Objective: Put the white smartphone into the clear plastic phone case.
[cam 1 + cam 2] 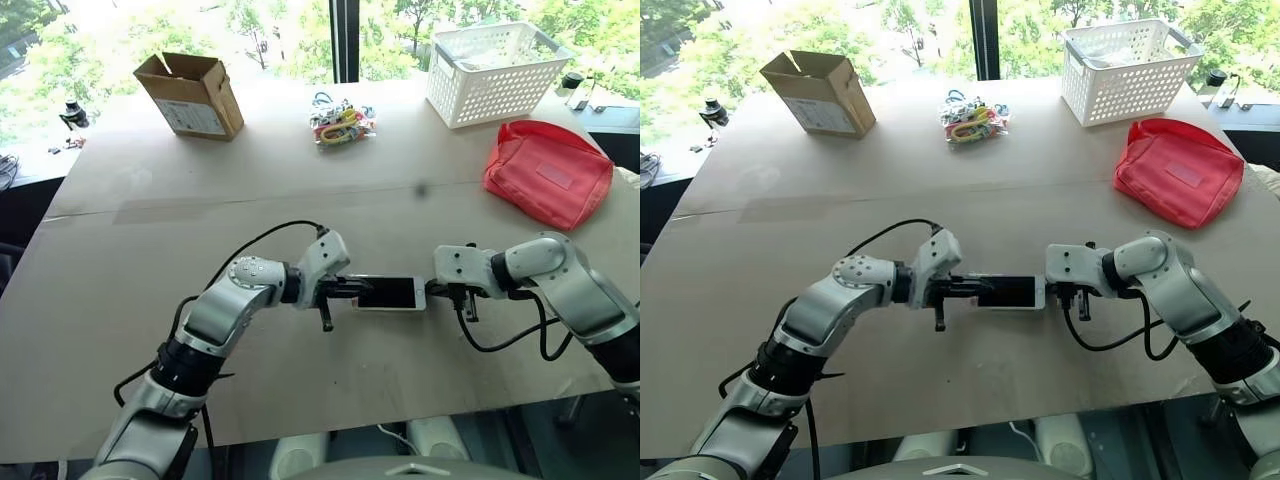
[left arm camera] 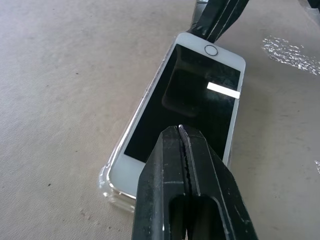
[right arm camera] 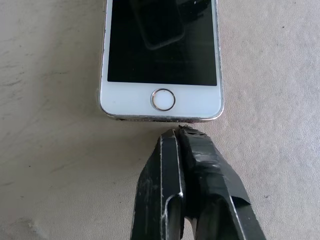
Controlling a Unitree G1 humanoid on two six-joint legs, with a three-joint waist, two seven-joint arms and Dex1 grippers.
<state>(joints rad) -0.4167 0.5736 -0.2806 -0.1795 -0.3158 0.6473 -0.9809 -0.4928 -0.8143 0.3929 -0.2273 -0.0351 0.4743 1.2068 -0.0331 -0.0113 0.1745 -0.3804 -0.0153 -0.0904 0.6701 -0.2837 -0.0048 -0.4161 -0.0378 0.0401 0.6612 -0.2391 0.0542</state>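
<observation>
We read the scene from the robot's left to its right. The left end effector (image 1: 338, 290) has its two black fingers pressed together with nothing between them; its tips rest over the near end of the white smartphone (image 1: 388, 293), on or just above the screen, we cannot tell which. The phone lies flat, screen up, on the brown surface (image 1: 150, 230) between the two arms. In the left wrist view the clear plastic phone case (image 2: 116, 192) shows as a glossy lip around the phone's near corner, so we judge the phone to be sitting in the shell at that end, perhaps not fully seated. The right end effector (image 1: 452, 293) is likewise closed and empty, its tips at the home-button edge of the phone, touching or just short of it.

Handling judgement: the phone looks stiff, slim and light, with slippery glass and smooth bezels; it should slide rather than bend. The case looks thin and springy, and its rim must flex over the edges. We would press on the white bezels or corners, not mid-screen, and brace the opposite short edge against sliding.
</observation>
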